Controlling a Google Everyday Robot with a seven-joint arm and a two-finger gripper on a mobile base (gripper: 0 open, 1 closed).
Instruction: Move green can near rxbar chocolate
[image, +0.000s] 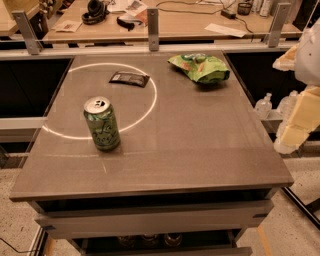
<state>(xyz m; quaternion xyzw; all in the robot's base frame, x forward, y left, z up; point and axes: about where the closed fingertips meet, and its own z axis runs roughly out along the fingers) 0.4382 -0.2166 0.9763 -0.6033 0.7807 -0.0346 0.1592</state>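
Green can (102, 123) stands upright on the front-left of the table (200, 150), near the left edge, on a pale light ring (152, 102). Rxbar chocolate (129, 78) lies flat further back, well apart, with bare top between them. Green snack bag (200, 67) sits back-right; we see open room centre and front-right. Gripper (292, 135) hangs off the table's right edge; it is open. Can's contents hidden.
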